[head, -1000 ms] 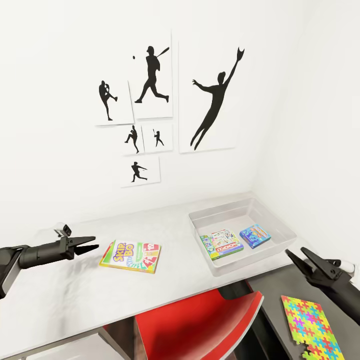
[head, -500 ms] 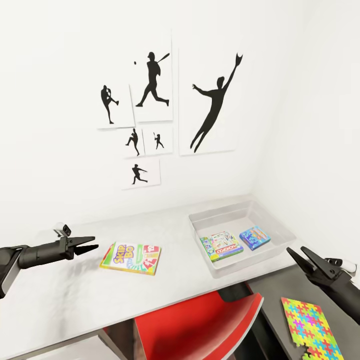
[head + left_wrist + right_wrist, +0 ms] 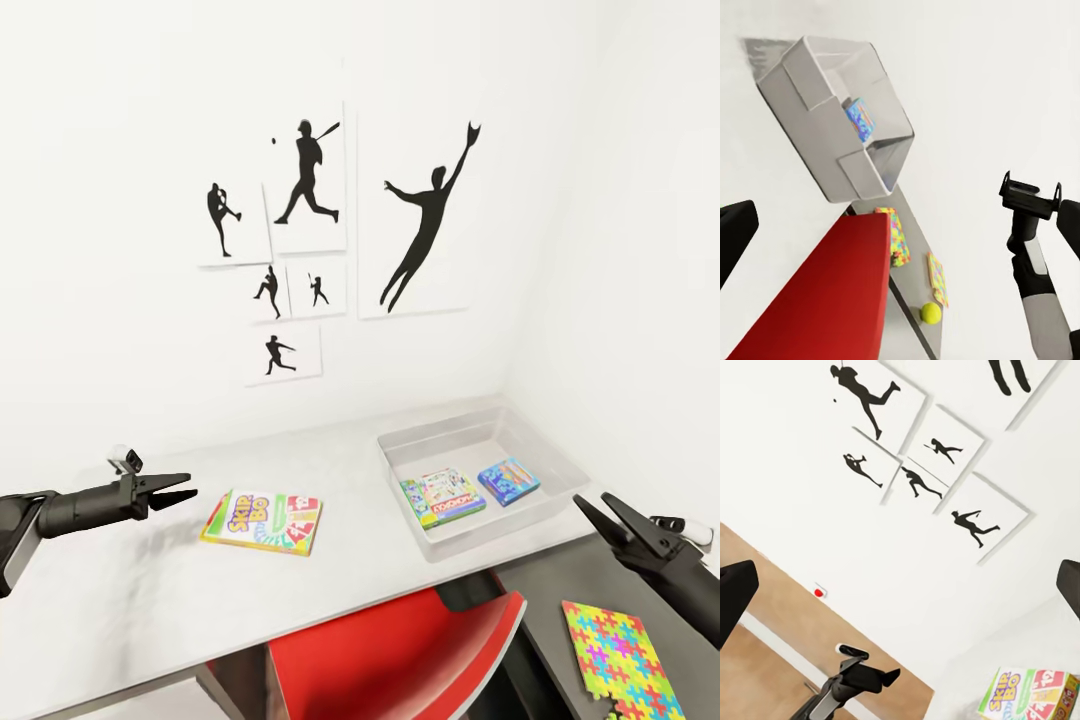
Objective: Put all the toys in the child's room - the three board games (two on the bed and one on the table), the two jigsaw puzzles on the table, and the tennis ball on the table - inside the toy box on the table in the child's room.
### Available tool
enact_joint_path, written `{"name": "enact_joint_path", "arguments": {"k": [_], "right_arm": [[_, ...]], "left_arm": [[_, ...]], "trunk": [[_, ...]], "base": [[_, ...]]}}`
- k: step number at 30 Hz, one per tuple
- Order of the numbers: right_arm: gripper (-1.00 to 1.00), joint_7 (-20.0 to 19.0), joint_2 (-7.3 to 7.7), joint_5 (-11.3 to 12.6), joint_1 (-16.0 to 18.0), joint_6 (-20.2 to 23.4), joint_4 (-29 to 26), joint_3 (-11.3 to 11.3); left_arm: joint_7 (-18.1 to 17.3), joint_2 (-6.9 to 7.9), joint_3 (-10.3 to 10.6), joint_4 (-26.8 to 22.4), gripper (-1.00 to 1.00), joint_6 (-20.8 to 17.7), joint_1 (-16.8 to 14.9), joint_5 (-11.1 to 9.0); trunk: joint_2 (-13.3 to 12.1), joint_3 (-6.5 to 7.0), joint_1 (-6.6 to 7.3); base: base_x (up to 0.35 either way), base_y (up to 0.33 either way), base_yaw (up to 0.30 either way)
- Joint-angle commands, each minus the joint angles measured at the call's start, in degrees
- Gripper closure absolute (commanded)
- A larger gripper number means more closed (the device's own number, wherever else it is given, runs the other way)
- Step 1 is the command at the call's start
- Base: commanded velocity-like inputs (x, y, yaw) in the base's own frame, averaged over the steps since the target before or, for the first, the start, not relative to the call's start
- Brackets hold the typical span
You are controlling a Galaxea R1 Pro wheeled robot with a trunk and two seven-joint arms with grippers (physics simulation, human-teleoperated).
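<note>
Both end effectors spread, left (image 3: 180, 488), right (image 3: 598, 510), toy box (image 3: 402, 445) holding two board games (image 3: 443, 495).

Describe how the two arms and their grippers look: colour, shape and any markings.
Both arms are matte black tubes ending in the left gripper and right gripper, each with two slim, pointed black fingers. A small grey and white camera block sits on each wrist. In the left wrist view, the right arm shows a light grey segment further back.

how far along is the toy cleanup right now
Done: two board games, white-green and blue, lie in the toy box. In hand: nothing; left gripper and right gripper open. Left: Skip-Bo box, two puzzles, tennis ball.
</note>
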State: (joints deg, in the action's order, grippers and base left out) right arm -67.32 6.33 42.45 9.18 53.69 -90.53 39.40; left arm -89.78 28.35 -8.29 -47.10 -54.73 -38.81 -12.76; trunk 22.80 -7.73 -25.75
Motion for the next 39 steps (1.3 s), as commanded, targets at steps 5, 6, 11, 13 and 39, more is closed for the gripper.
{"name": "enact_joint_path", "arguments": {"k": [5, 6, 11, 13, 39], "right_arm": [[-1.00, -0.1, 0.00, 0.1, 0.1, 0.3, 0.0, 0.0], [-1.00, -0.1, 0.00, 0.1, 0.1, 0.3, 0.0, 0.0], [-1.00, -0.2, -0.01, 0.1, 0.1, 0.3, 0.0, 0.0], [-1.00, -0.2, -0.01, 0.0, 0.1, 0.3, 0.0, 0.0], [-1.00, 0.4, -0.09, -0.5, 0.1, 0.1, 0.2, -0.1]], "left_arm": [[-0.2, 0.03, 0.0, 0.0, -1.00, -0.6, 0.0, 0.0], [-0.2, 0.03, 0.0, 0.0, -1.00, -0.6, 0.0, 0.0], [-0.2, 0.03, 0.0, 0.0, -1.00, -0.6, 0.0, 0.0], [-0.2, 0.03, 0.0, 0.0, -1.00, -0.6, 0.0, 0.0], [-0.2, 0.69, -0.1, 0.1, -1.00, -0.4, 0.0, 0.0]], "trunk": [[0.1, 0.35, -0.04], [0.1, 0.44, -0.04], [0.1, 0.91, -0.04], [0.1, 1.10, -0.04], [0.1, 3.54, -0.04]], "base": [[-0.115, 0.000, 0.000], [-0.239, 0.000, 0.000], [-0.191, 0.000, 0.000], [-0.072, 0.000, 0.000], [-0.142, 0.016, -0.006]]}}
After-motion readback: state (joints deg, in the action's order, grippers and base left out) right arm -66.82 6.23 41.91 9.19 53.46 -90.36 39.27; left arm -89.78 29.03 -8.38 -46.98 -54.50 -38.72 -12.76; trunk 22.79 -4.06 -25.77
